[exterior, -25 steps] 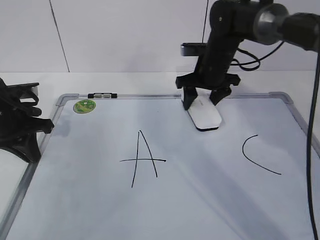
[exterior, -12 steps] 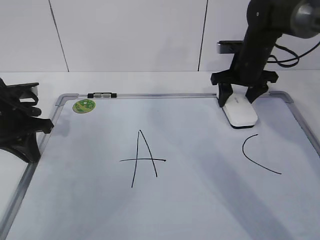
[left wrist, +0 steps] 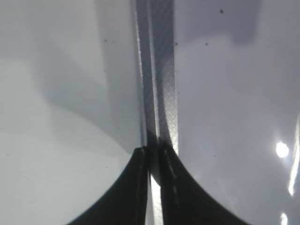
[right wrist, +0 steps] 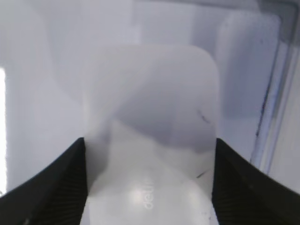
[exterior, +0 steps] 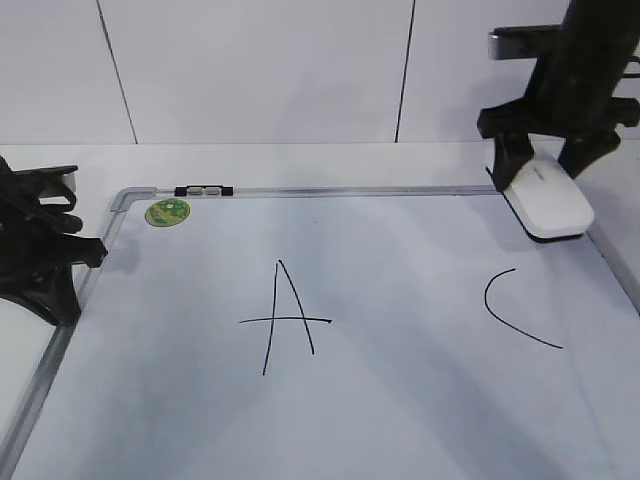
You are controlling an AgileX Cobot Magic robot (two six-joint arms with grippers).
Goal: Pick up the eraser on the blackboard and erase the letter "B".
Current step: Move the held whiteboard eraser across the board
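My right gripper (exterior: pixel 546 165) clamps the eraser (exterior: pixel 547 199) at the far right corner of the whiteboard (exterior: pixel 330 190), one finger pressed against each long side of the white block. In the right wrist view the eraser (right wrist: pixel 152 154) fills the space between my two dark fingers (right wrist: pixel 61 185), its grey lettering faint on top, with the board's grey frame (right wrist: pixel 274 93) running down the right edge. From the exterior view the eraser hangs high over the board's top right corner, close beside the frame (its dark underside is clear of the surface).

No "B" shows on the board. A black letter "A" (exterior: pixel 285 318) stands left of centre and an open curved "C" (exterior: pixel 515 308) lies to the right, below the eraser and apart from it; the stretch between the two letters is plain white.

My left gripper (exterior: pixel 40 250) rests at the board's left edge, well apart from the eraser. Its wrist view shows the two finger tips (left wrist: pixel 136 187) drawn nearly together with only a thin slit between them, holding nothing, over the silver frame strip (left wrist: pixel 161 70).

A round green magnet (exterior: pixel 168 212) and a thin black-and-white marker (exterior: pixel 204 190) sit by the far left corner.
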